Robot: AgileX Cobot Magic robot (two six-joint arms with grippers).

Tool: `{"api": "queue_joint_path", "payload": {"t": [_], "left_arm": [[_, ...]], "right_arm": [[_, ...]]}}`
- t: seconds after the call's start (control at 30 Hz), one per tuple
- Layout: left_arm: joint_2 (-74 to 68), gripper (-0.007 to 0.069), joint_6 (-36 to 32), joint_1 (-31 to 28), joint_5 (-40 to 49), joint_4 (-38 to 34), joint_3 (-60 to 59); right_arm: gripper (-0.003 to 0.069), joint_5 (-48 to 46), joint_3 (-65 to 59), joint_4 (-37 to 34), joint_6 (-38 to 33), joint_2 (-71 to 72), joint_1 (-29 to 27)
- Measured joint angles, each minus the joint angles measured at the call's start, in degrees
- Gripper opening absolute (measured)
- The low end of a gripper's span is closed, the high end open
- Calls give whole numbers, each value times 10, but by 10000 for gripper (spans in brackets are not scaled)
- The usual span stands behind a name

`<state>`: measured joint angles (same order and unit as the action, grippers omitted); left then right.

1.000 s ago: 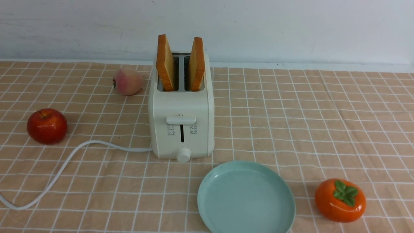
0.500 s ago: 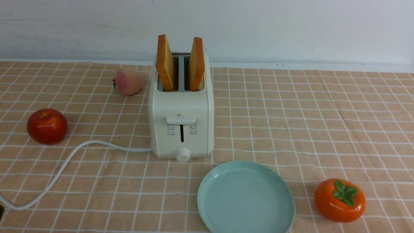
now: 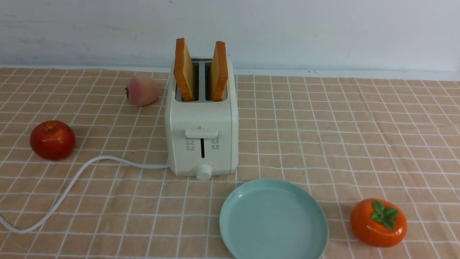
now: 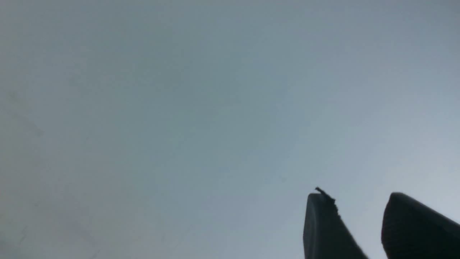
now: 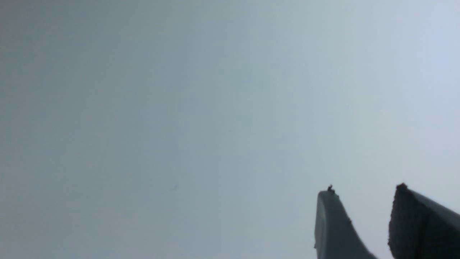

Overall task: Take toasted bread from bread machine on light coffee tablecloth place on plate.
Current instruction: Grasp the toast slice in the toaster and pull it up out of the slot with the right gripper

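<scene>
Two slices of toasted bread [image 3: 184, 70] [image 3: 219, 71] stand upright in the slots of the cream-white bread machine [image 3: 201, 133], which sits on the light coffee tablecloth [image 3: 323, 136]. The mint-blue plate [image 3: 273, 219] lies bare just in front of the machine, slightly to its right. Neither arm shows in the front view. In the left wrist view my left gripper [image 4: 355, 196] stands open against a plain grey background, with nothing between its fingers. My right gripper [image 5: 364, 190] is likewise open and holds nothing in the right wrist view.
A red apple [image 3: 52, 139] sits at the left and a peach [image 3: 142, 90] behind the machine's left side. An orange persimmon [image 3: 378, 223] lies right of the plate. The white cord [image 3: 72, 183] curves leftward to the left edge. A white wall closes the back.
A small dark shape that showed at the front view's lower left edge half a second ago is gone. Nothing on the cloth has moved.
</scene>
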<state>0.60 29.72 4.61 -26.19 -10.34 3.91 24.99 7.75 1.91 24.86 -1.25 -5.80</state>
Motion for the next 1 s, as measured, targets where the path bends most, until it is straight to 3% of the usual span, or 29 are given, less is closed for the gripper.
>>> {"api": "queue_joint_path", "payload": {"t": [0.27,0.37,0.57,0.67,0.83,0.93,1.0], "left_arm": [[-146,237,-20,0,145,0,308],[-238,237,-21,0,300,0,455],[-357,237,-21,0,495,7,506],[-413,237,-26,0,567,39,506],[-471,237,-31,0,649,50,506],[-493,237,-33,0,704,23,506],[-500,237,-38,0,742,-5,505]], "right_arm": [[240,-165,330,20,43,-195,0],[240,-323,504,62,45,-313,0],[240,-600,623,105,44,-485,0],[240,-654,618,104,43,-550,0],[240,-651,595,-12,-6,-645,36],[240,-654,600,-130,-115,-716,90],[240,-672,631,-230,-228,-780,144]]}}
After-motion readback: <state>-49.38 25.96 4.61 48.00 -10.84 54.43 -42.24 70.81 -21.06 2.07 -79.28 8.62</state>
